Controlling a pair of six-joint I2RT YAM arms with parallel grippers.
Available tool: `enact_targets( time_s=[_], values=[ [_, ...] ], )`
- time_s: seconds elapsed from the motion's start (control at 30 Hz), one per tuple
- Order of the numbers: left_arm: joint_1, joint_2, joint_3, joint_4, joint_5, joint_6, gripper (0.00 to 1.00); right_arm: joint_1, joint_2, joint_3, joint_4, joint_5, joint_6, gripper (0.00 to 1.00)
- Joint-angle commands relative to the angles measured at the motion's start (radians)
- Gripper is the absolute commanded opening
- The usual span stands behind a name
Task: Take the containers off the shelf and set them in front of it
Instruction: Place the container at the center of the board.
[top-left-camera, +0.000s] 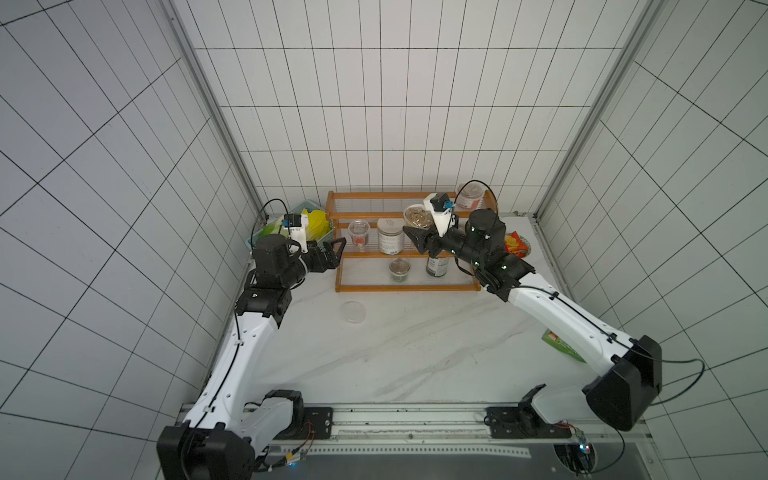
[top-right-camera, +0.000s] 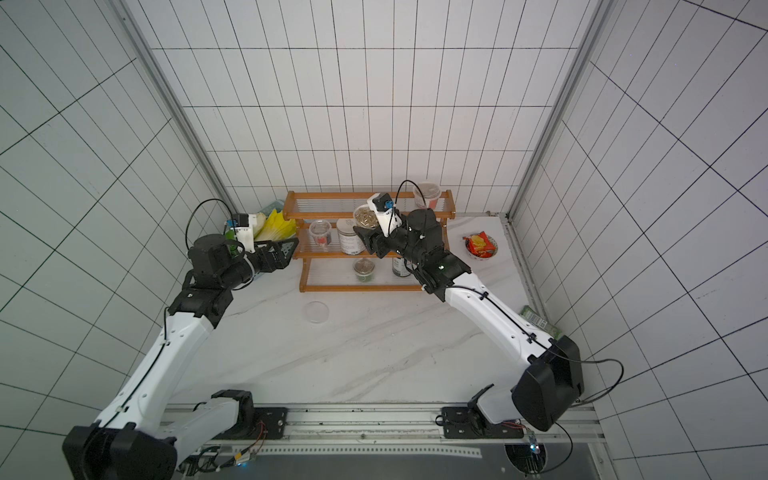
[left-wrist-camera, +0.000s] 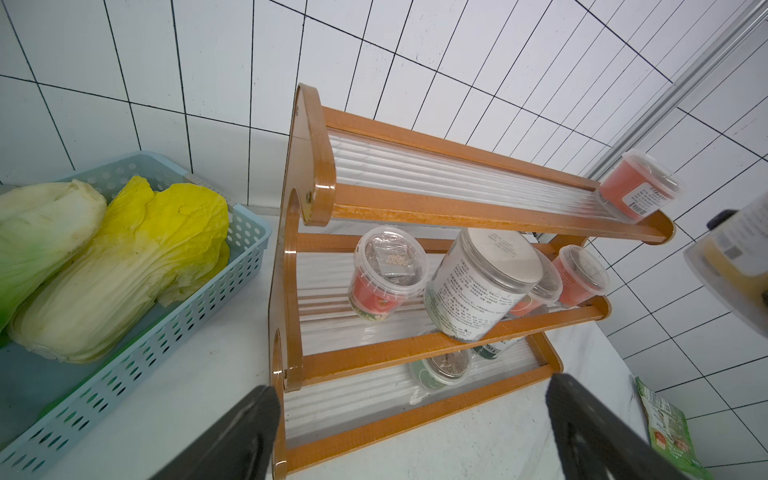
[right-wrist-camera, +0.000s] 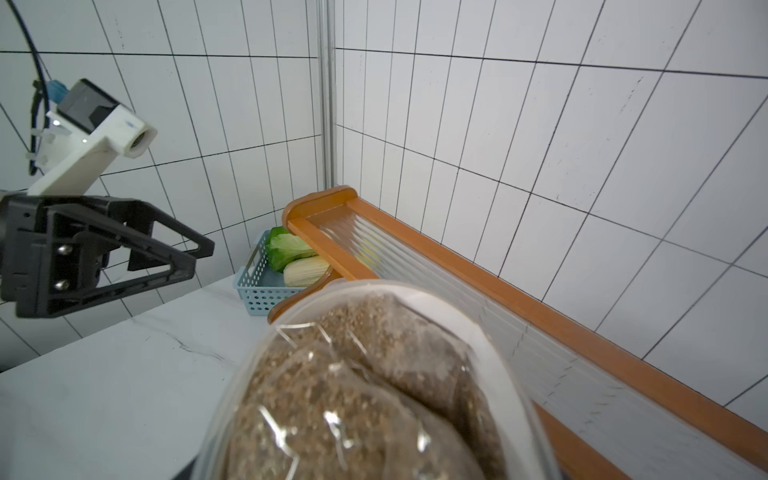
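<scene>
Above the orange-brown wooden stepped shelf (top-left-camera: 407, 287), my right gripper (top-left-camera: 412, 240) clasped a small clear plastic cup of brown grains (top-left-camera: 417, 217) by its sides: light, slick, crushable, I judged. My left gripper (top-left-camera: 340, 253) gaped empty.

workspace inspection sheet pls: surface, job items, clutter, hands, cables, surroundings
surface: white marbled table, clear lid loose before the shelf
job's things: shelf has three tiers; top, one red cup; middle, white-labelled jar and three red-filled cups; bottom, small cup and dark jar; none set in front yet
clutter: blue basket of napa cabbage; bowl with red packet; green packet
hands: left hand open, empty, by shelf's left end; right hand gripping a grain-filled cup above the shelf
cables: black loops at wrist cameras, hanging free
surroundings: white tiled walls, nothing else seen
</scene>
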Motion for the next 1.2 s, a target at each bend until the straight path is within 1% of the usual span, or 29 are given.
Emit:
enact_targets(
  time_s=[0.0,0.13,0.23,0.3,0.37,0.47,0.57,0.7,0.8,0.93,1.17],
  values=[
    [0.004,-0.016,-0.006,0.003,-0.006,-0.009,0.99,0.07,-0.04,-0.095,0.051,0.015,-0.005,0.64],
    [-0.003,-0.018,-0.003,-0.049,-0.001,0.005,0.98,0.156,-0.041,-0.244,0.172,0.033,0.029,0.64],
    [-0.033,-0.027,-0.002,-0.119,-0.041,0.022,0.98,0.231,-0.01,-0.329,0.244,0.064,0.015,0.63],
    [-0.074,-0.037,-0.006,-0.176,-0.077,0.037,0.98,0.268,0.008,-0.387,0.313,0.061,0.025,0.63],
    [-0.143,-0.047,-0.017,-0.235,-0.136,0.053,0.98,0.295,0.037,-0.45,0.397,0.061,0.042,0.63],
    [-0.218,-0.063,-0.069,-0.277,-0.214,0.05,0.98,0.337,0.09,-0.497,0.475,0.07,0.03,0.62],
    [-0.225,-0.075,-0.123,-0.288,-0.228,0.022,0.99,0.359,0.16,-0.525,0.552,0.049,0.034,0.62],
    [-0.245,-0.06,-0.158,-0.286,-0.251,0.013,0.98,0.38,0.238,-0.543,0.603,0.046,0.021,0.62],
    [-0.27,-0.015,-0.151,-0.306,-0.268,0.022,0.98,0.389,0.297,-0.558,0.629,0.037,0.004,0.62],
    [-0.307,0.042,-0.145,-0.344,-0.323,0.022,0.98,0.409,0.365,-0.578,0.675,0.034,-0.023,0.63],
    [-0.334,0.162,-0.104,-0.401,-0.337,-0.006,0.98,0.429,0.477,-0.551,0.707,0.022,-0.081,0.66]
  ],
)
